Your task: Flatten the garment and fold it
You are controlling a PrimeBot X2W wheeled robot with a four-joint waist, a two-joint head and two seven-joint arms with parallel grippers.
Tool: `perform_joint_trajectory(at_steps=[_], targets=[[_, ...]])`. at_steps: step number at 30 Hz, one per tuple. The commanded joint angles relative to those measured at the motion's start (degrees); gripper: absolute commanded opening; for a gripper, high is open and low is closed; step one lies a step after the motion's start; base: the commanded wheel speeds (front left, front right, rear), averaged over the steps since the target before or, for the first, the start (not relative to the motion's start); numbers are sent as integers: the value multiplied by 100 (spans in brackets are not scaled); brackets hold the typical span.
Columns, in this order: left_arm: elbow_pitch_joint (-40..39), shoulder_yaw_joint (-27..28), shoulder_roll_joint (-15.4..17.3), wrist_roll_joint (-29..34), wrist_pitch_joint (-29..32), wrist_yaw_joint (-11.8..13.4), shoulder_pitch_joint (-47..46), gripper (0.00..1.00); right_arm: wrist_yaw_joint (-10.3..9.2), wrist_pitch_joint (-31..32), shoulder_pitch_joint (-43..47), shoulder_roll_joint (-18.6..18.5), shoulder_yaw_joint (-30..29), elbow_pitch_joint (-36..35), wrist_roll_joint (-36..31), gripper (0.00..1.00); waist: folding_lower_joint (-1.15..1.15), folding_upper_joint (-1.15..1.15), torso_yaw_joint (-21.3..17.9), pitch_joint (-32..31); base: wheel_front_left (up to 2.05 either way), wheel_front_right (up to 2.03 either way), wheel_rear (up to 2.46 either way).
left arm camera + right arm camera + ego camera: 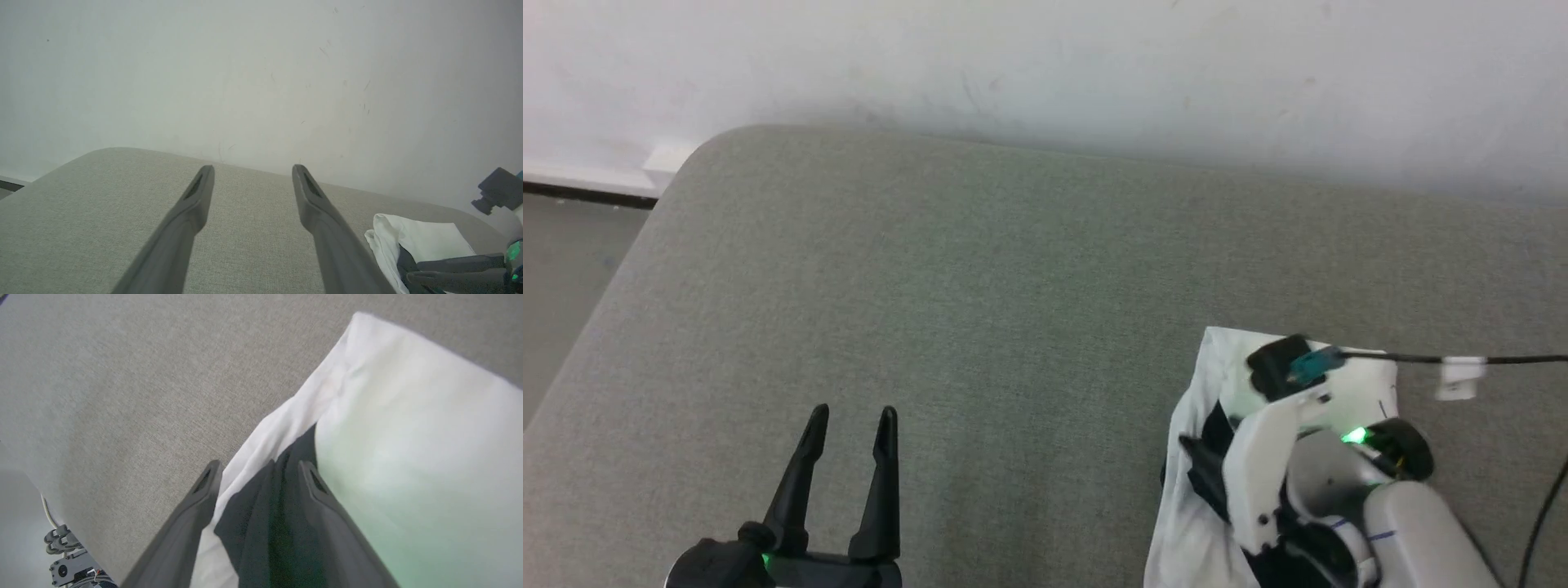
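1. Head: the shirt (1188,523) sits in a compact white bundle at the near right of the cushion (1013,269), so I'd say the folding is mostly done. My left gripper (854,412) is spread and empty, with loads of bare cushion around it.
2. Left wrist: the wall (261,61) is just past the far edge, and the cushion's corner rounds off on the left.
3. Right wrist: my right gripper (259,465) has its fingers apart, straddling a black fold but not pinching it.

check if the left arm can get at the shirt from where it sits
Probably yes, at its left edge. Bare grey cushion lies between the open left gripper and the garment; the right arm sits over the rest of it.
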Motion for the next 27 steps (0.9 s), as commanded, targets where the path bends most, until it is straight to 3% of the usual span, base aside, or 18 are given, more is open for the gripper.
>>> perform_joint_trajectory(at_steps=[1,9,13,19,27], targets=[[-15,3,6,42,-24,-5,34,100,-4,-72,6,-2,-109,-156,60,100,0,0,-118,-57,0,0,0],[-202,25,46,54,-22,42,43,100,-4,-334,753,-2,-1568,-1833,-123,100,0,0,-379,172,0,0,0],[-257,33,58,60,-23,47,-8,100,-4,-291,1293,-2,-2135,-2219,-31,100,0,0,-454,372,0,0,0],[-286,48,97,62,-24,20,-168,100,-4,-395,1446,-2,-2266,-2035,235,100,0,0,-451,692,0,0,0],[-246,9,139,76,-23,-15,-374,100,-4,-489,979,-2,-2150,-993,429,100,0,0,-322,931,0,0,0]])
